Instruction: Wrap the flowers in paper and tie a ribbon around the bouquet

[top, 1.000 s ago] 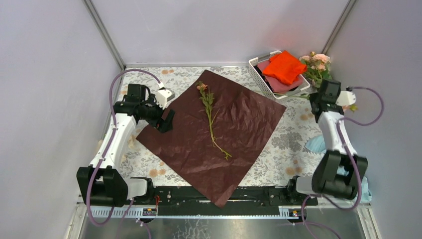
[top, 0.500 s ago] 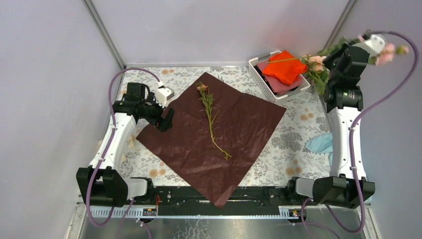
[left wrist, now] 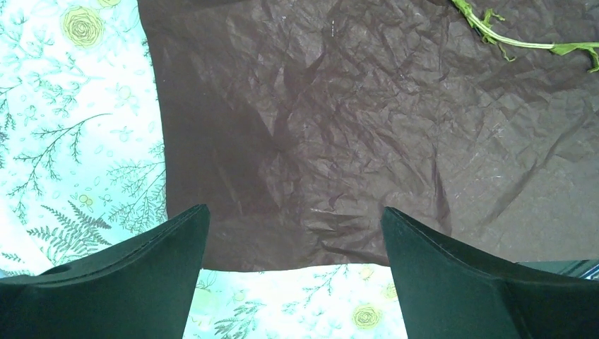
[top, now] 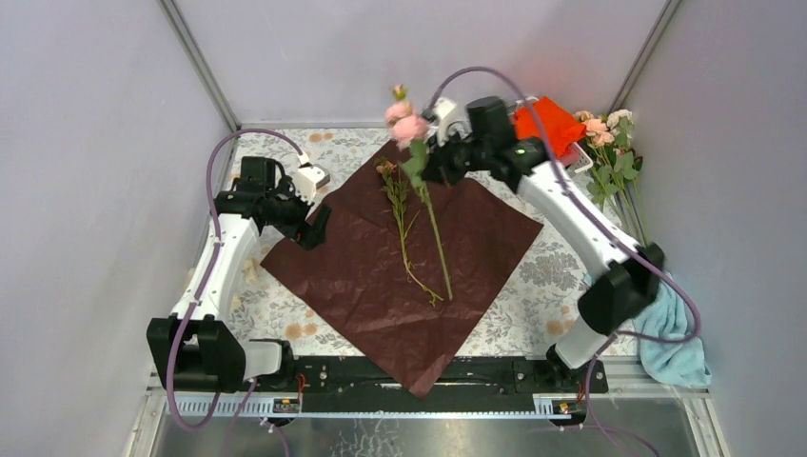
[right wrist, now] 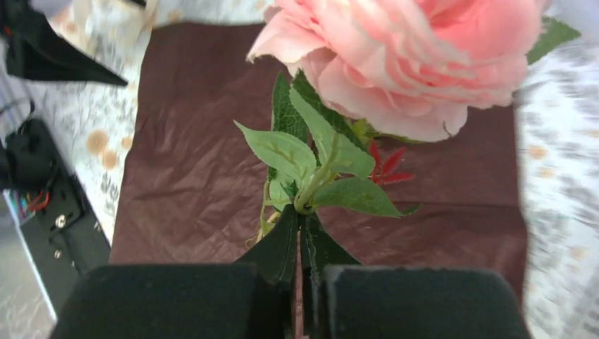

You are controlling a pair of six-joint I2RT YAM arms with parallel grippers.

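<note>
So the big change: a second ago the right arm (top: 571, 214) was way over in the far right corner by the bunch of flowers (top: 609, 157). Now it's swung across to the far corner of the paper (top: 362, 276) (left wrist: 367, 127), and the right jaws are clamped on the stem of a pink rose (top: 409, 127) (right wrist: 402, 56) just below its leaves.

That rose runs nearly far-to-near. Its bloom is up toward the back wall and its cut end points at the near edge, leaning a bit right. Can't tell if the stem tip touches the paper.

It sits just beside the first stem (top: 396, 193), which hasn't budged and lies along the same line on the paper.

The left arm hasn't moved either, with the left jaws spread wide over the paper's left edge on the worktop (top: 552, 271).
</note>
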